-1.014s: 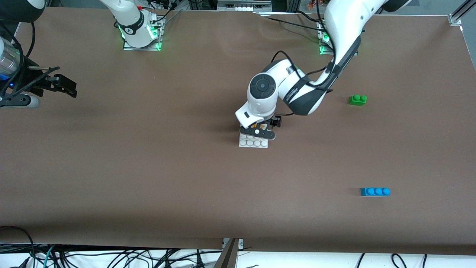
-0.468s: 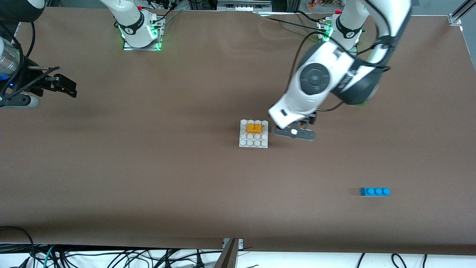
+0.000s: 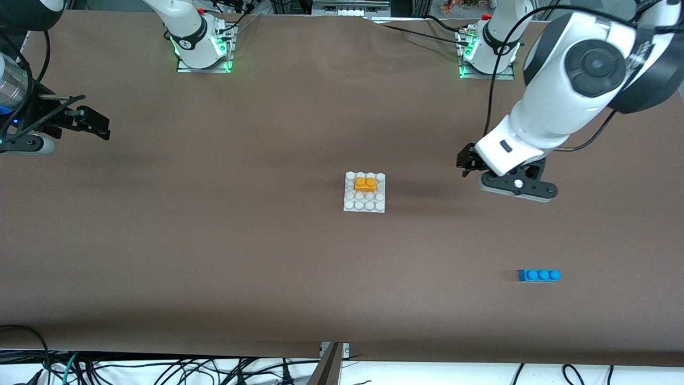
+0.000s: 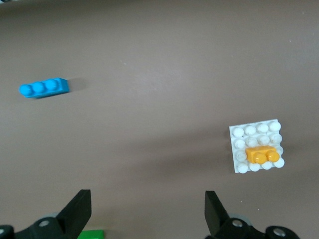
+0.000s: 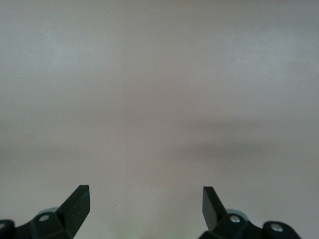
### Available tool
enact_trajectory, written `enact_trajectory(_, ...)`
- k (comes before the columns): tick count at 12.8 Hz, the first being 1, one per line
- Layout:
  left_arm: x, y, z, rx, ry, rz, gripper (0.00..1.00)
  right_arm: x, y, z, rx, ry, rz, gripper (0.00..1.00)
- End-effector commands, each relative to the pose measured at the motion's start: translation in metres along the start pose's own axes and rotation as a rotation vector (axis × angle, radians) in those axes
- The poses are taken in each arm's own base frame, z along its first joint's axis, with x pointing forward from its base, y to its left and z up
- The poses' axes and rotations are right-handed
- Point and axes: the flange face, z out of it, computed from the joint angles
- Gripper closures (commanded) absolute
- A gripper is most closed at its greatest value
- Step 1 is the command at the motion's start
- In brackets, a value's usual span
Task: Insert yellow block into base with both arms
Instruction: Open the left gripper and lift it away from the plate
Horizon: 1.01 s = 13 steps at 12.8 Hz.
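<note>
We see the yellow block (image 3: 365, 184) seated on the base (image 3: 364, 206) at mid-worktop, uncovered since the left gripper (image 4: 147, 214) has lifted off toward the left arm's end, fingers released and empty. The right gripper (image 5: 145, 211) waits with its fingers spread over bare worktop.

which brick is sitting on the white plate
The yellow brick; it sits on the plate's studs. The blue brick and the green one lie on the bare table.
</note>
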Motion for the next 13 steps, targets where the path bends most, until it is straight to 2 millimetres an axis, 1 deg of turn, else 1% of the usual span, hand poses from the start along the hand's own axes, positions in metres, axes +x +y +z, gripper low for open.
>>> enact_trajectory(1,0.006,-0.045,-0.019,-0.025,0.001,-0.006,0.00,0.000,0.000,-0.006,0.004,0.000,-0.004,0.00)
enact_trajectory(2,0.007,-0.062,-0.029,-0.025,0.008,0.043,0.00,0.000,0.000,-0.006,0.004,0.000,-0.004,0.00)
enact_trajectory(3,0.008,-0.081,-0.033,-0.026,0.013,0.049,0.00,0.000,0.000,-0.006,0.004,0.000,-0.005,0.00)
enact_trajectory(4,0.006,-0.091,-0.033,-0.024,-0.008,0.043,0.00,0.000,0.000,-0.006,0.005,0.000,-0.005,0.00)
enact_trajectory(5,0.002,-0.109,-0.035,-0.005,-0.014,0.011,0.00,0.000,0.000,-0.006,0.004,0.000,-0.004,0.00)
enact_trajectory(6,-0.007,-0.124,-0.047,0.023,-0.001,-0.025,0.00,0.000,0.000,-0.006,0.004,0.000,-0.005,0.00)
enact_trajectory(7,-0.018,-0.126,-0.038,0.024,-0.029,-0.046,0.00,0.000,0.000,-0.006,0.005,0.000,-0.005,0.00)
enact_trajectory(8,-0.029,-0.133,-0.040,-0.025,-0.030,-0.081,0.00,0.000,0.000,-0.006,0.004,0.000,-0.004,0.00)
enact_trajectory(9,-0.040,-0.138,-0.038,-0.056,0.010,-0.094,0.00,0.000,0.000,-0.006,0.005,0.000,-0.005,0.00)
enact_trajectory(10,-0.057,-0.135,-0.032,-0.043,0.049,-0.036,0.00,0.000,0.000,-0.006,0.008,0.000,-0.004,0.00)
enact_trajectory(11,-0.073,-0.133,-0.024,-0.036,0.048,-0.001,0.00,0.000,-0.001,-0.006,0.011,0.000,-0.004,0.00)
enact_trajectory(13,-0.075,-0.133,-0.021,-0.040,0.002,-0.015,0.00,0.000,-0.001,-0.006,0.011,0.000,-0.006,0.00)
